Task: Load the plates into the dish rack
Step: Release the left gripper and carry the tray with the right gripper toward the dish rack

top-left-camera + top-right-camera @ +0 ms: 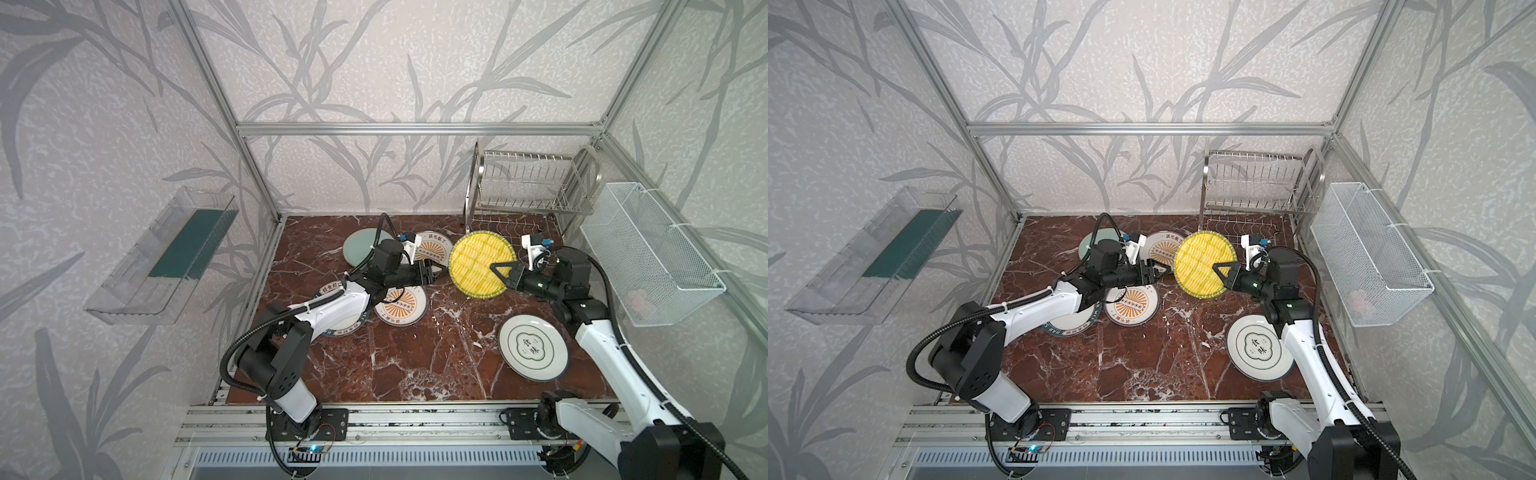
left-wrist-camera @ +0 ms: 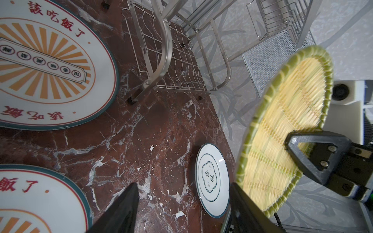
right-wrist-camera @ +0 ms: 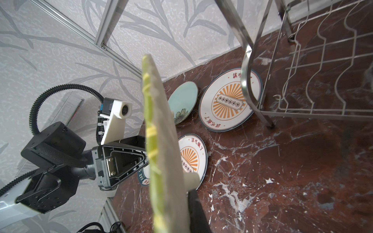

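At about 1 o'clock from the table's (image 1: 415, 365) middle in both top views, the yellow plate (image 1: 473, 253) (image 1: 1198, 257) hangs tilted, clear of the marble. The right gripper (image 1: 498, 270) (image 1: 1220, 269) is clamped on its rim at the plate's own 4 o'clock edge: one black triangular finger lies across the ribbed face, and its partner is hidden behind. The right wrist view shows the plate (image 3: 161, 145) nearly edge-on, rising from between those fingers.

The left gripper (image 1: 437, 272) (image 1: 1160, 272) sits at the plate's 9 o'clock edge with its jaws parted wide and nothing between them. In the left wrist view the rim (image 2: 282, 121) lies just beside one finger (image 2: 244, 203). Whether they touch is hard to tell there, since the plate is blurred.

The rack (image 1: 528, 187) stands past the plate, farther toward 1 o'clock in the far corner, with no plates in it.

Flat on the table:
- green plate (image 1: 357, 249) at 11 o'clock
- one sunburst plate (image 1: 436, 249) at 12 o'clock
- second sunburst plate (image 1: 401, 309) near the middle
- lettered plate (image 1: 351, 328) at 9 o'clock, partly under the left arm
- cloud plate (image 1: 533, 347) at 4 o'clock
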Action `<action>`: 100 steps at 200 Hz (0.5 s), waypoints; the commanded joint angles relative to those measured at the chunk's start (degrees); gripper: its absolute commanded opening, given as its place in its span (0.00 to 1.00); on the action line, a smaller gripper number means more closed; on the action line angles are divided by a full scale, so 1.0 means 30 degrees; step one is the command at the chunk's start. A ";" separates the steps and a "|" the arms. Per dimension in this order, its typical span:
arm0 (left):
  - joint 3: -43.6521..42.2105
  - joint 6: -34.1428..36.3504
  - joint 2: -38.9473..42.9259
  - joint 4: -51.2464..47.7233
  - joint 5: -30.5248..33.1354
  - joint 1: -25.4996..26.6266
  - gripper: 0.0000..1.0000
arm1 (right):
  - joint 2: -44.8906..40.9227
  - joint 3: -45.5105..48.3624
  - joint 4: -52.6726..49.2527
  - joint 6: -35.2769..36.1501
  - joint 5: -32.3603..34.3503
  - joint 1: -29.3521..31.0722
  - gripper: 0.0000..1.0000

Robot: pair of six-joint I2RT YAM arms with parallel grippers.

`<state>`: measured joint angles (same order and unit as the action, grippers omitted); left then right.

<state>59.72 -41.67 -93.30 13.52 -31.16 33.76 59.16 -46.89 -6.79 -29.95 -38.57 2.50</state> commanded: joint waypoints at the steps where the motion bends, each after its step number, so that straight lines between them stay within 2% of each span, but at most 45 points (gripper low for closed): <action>1: -0.0072 0.0611 0.0753 -0.0701 0.0421 -0.0040 0.69 | -0.0818 -0.2147 -0.0627 0.1404 0.1367 -0.0275 0.00; 43: -0.0220 0.1152 0.1403 -0.1337 0.0860 -0.0038 0.69 | -0.0526 -0.5266 -0.1123 0.2525 0.2946 -0.0844 0.00; 100: -0.0674 0.1744 0.2400 -0.1572 0.1322 -0.0036 0.69 | 0.1264 -0.9823 -0.1692 0.3611 0.3458 -0.2608 0.00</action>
<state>58.67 -38.30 -88.62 9.65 -28.58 33.69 61.10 -70.91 -12.53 -21.37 -29.30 -3.33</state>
